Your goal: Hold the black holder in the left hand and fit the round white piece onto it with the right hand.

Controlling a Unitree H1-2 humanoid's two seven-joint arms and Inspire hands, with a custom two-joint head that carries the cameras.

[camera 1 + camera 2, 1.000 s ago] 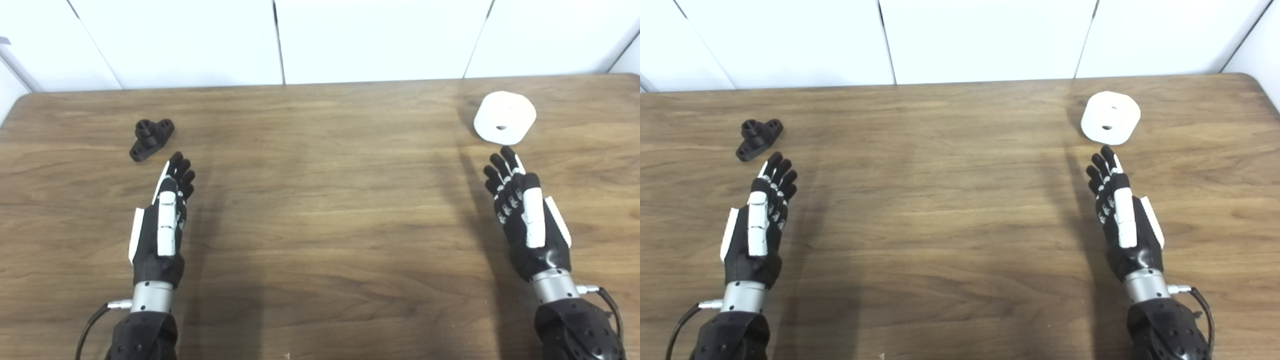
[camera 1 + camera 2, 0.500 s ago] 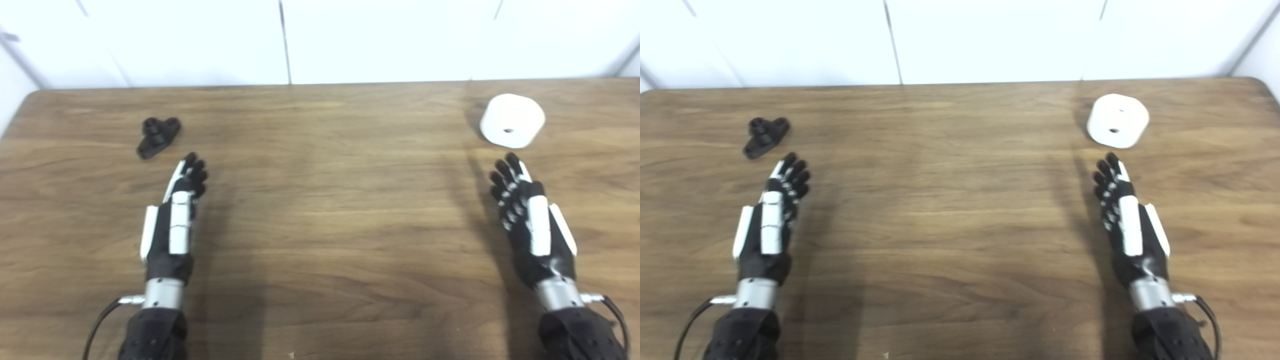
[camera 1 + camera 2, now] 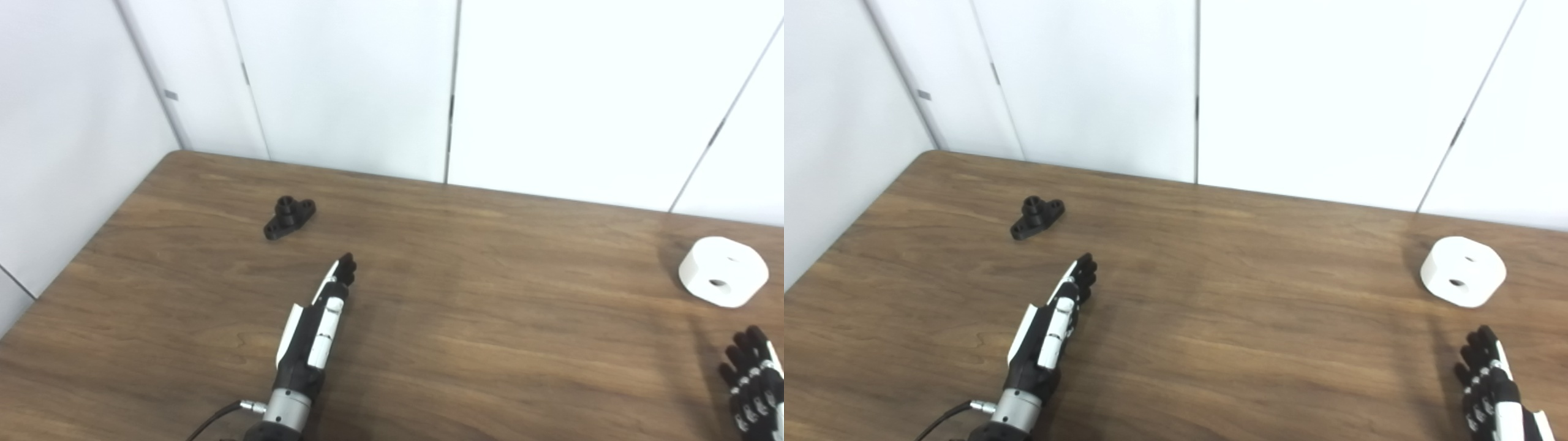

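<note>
The black holder (image 3: 290,217) lies on the wooden table (image 3: 490,294) at the far left, its round post pointing up. My left hand (image 3: 315,321) is open and empty, fingers stretched out, a short way in front and to the right of the holder. The round white piece (image 3: 723,279) with a hole in its side lies at the far right. My right hand (image 3: 1494,392) is open and empty at the lower right corner, partly cut off, in front of the white piece.
White wall panels (image 3: 551,92) stand behind the table and along its left side. The table's left edge (image 3: 92,245) runs diagonally close to the holder. A cable (image 3: 940,419) trails from the left wrist.
The camera has tilted up and turned left, so the whole picture has shifted and more wall shows. The holder and the white piece seem to keep their places on the table; both hands have sunk a little above it.
</note>
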